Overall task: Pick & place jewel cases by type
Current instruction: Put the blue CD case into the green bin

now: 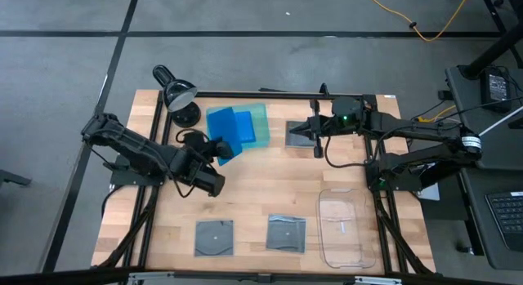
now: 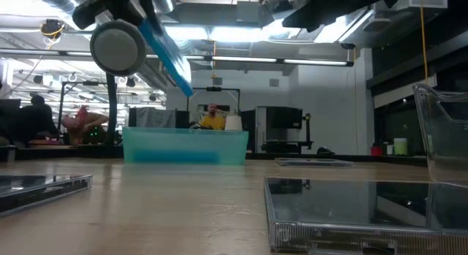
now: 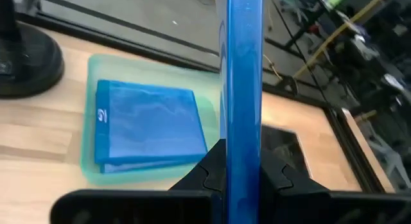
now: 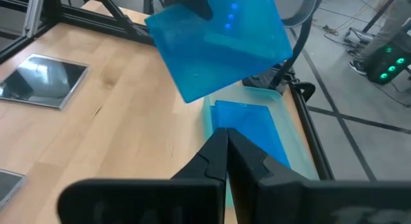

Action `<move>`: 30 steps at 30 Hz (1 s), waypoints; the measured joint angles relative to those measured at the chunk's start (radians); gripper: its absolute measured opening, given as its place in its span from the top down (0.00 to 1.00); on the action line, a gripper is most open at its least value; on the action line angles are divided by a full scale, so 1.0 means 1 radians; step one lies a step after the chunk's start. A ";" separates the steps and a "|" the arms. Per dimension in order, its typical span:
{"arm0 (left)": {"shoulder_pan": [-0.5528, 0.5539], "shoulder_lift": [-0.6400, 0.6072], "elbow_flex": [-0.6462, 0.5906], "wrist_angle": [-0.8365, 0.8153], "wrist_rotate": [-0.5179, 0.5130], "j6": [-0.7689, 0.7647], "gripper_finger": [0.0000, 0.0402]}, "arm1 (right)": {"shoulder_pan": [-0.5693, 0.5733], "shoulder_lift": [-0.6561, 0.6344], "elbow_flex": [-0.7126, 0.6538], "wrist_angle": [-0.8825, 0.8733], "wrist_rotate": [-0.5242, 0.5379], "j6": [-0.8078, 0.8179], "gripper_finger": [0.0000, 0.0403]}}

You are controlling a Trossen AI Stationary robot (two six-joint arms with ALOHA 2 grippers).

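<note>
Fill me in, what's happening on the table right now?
The left gripper holds a blue case on edge in the air beside the green tray, where two blue cases already lie. Three grey cases lie on the table; the clear tray holds none. The right gripper is shut near one.

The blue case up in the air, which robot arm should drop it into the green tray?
Left. The left gripper already holds the blue case right beside the green tray. The right gripper is shut and empty.

Dark jointed arms, black cables, green light
</note>
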 joint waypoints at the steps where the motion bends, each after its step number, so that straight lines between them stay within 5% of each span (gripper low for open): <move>1: 0.011 0.000 0.000 0.001 -0.001 -0.003 0.94 | -0.002 0.000 0.000 0.000 0.000 0.000 0.98; 13: 0.061 0.000 0.000 0.101 -0.083 -0.010 0.94 | -0.019 0.000 0.000 -0.013 -0.003 -0.016 0.98; 18: 0.027 -0.030 -0.001 0.098 -0.046 0.180 0.94 | -0.054 0.000 0.000 -0.016 -0.064 -0.050 0.98; 24: -0.015 -0.163 -0.001 0.142 0.078 0.485 0.94 | -0.092 0.000 0.000 -0.018 -0.105 -0.049 0.98; 30: -0.002 -0.302 -0.001 0.314 0.442 0.903 0.94 | -0.097 0.000 0.000 -0.017 -0.105 -0.027 0.98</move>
